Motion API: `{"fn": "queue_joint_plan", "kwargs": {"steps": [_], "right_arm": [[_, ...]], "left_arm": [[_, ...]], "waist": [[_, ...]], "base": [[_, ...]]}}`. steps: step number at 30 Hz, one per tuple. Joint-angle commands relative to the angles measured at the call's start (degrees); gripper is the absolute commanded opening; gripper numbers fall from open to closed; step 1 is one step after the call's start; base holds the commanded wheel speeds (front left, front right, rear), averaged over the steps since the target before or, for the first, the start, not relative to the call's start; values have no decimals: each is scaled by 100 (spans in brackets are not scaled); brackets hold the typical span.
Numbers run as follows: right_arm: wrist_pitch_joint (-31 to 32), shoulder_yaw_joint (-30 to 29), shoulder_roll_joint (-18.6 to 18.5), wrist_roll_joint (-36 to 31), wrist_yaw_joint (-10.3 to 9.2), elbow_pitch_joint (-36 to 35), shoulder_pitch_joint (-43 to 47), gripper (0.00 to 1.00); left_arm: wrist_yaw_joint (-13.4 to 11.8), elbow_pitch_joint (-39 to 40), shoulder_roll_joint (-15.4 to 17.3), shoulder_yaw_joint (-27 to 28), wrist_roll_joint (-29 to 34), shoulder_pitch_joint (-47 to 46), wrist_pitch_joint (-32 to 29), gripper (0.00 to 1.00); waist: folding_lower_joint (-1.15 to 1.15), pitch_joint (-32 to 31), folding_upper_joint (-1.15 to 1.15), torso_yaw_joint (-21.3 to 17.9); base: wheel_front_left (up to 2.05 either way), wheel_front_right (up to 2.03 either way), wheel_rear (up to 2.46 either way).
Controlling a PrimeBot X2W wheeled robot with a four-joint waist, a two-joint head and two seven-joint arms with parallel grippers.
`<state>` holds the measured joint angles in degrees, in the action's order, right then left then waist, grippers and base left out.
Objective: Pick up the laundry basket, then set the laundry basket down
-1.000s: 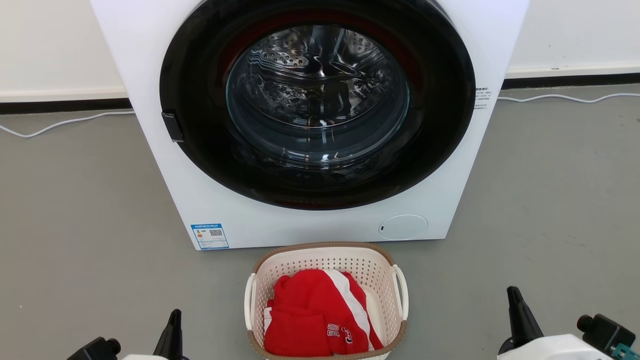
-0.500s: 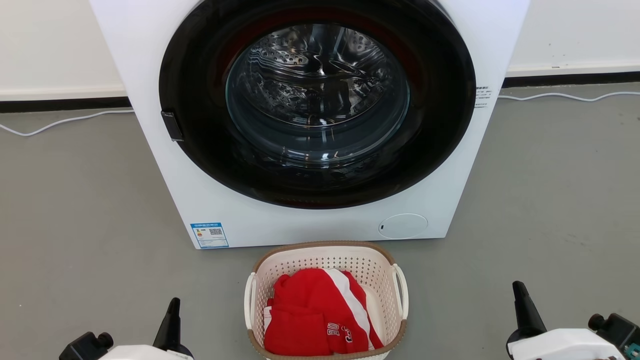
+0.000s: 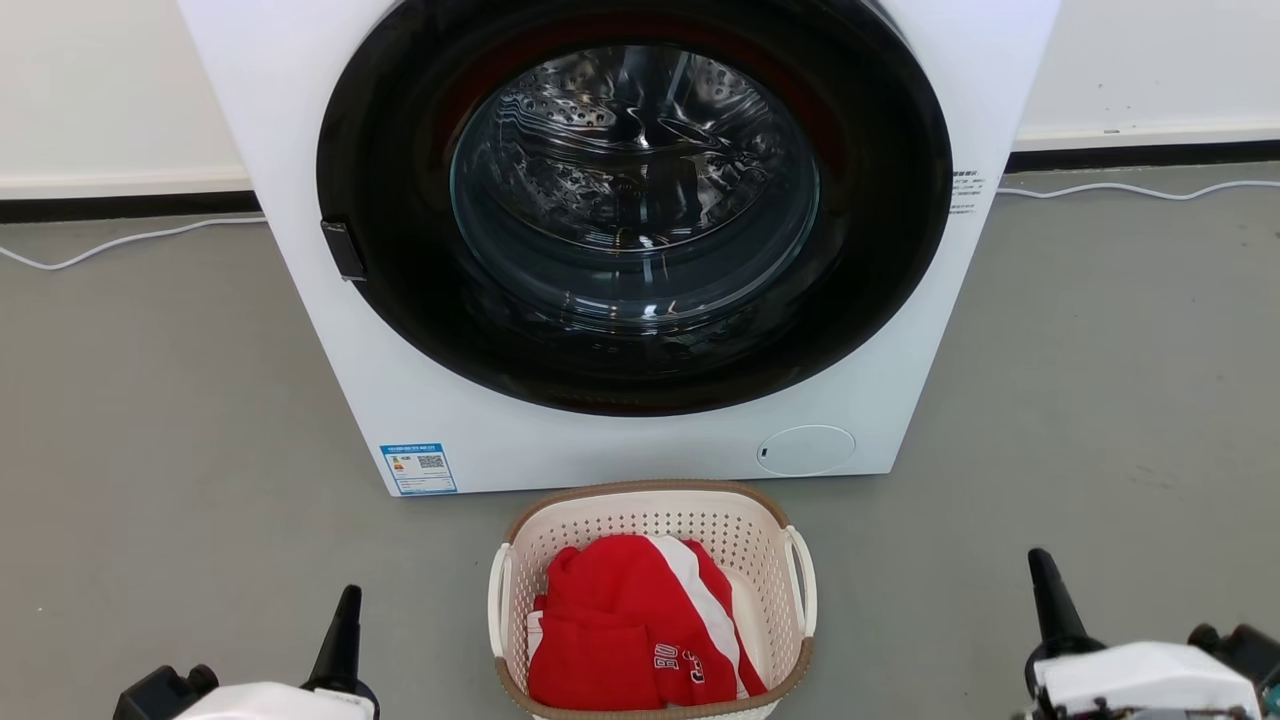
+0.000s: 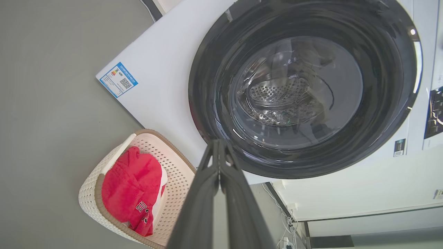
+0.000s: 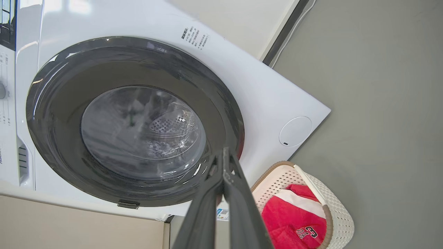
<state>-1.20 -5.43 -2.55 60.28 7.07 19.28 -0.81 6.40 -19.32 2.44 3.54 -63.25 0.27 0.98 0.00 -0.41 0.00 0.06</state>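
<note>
- Our left gripper and right gripper hover to either side of the laundry basket, clear of it. Both have their fingers pressed together on nothing.
- The laundry basket sits on the grey floor and holds a red and white garment.
- Just behind the basket stands a white washing machine.
- Farther behind the basket, a white cable lies along the white wall.

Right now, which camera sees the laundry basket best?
The head view: the laundry basket sits nearly whole, seen from above, both handles showing, only its near edge cut off. The left wrist view shows it tilted, partly behind the left gripper. The right wrist view cuts it off at the bottom edge.
</note>
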Motion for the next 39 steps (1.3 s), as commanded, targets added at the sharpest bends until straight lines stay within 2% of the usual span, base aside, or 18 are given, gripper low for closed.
{"fn": "queue_joint_plan", "kwargs": {"steps": [1, 39], "right_arm": [[66, 55, -24, 216, 28, -201, -349, 0], [690, -88, -31, 2865, 40, -490, -516, 0]], "left_arm": [[46, 192, 57, 140, -193, -380, -48, 0], [102, 489, 45, 282, -2593, -618, -672, 0]], "waist": [[0, 2, 0, 0], [0, 53, 0, -5]], "base": [[0, 0, 0], [0, 0, 0]]}}
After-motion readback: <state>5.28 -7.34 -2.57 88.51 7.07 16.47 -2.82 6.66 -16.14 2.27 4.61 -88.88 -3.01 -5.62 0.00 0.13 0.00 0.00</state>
